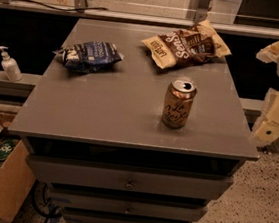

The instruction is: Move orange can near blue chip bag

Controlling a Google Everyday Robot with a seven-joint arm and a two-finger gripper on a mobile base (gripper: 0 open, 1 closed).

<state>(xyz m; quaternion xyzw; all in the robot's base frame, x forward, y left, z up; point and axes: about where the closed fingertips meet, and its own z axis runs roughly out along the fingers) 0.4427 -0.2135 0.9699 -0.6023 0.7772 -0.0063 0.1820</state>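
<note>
The orange can (179,103) stands upright on the grey cabinet top (104,109), right of centre and towards the front. The blue chip bag (89,55) lies at the back left of the top, well apart from the can. My gripper (274,124) is the cream-coloured part at the right edge of the view, beside the cabinet and off to the right of the can, touching nothing on the top.
A brown and cream chip bag (187,47) lies at the back right of the top. A pump bottle (9,64) stands on a ledge to the left. A cardboard box (0,183) sits on the floor at lower left. Drawers (129,180) face the front.
</note>
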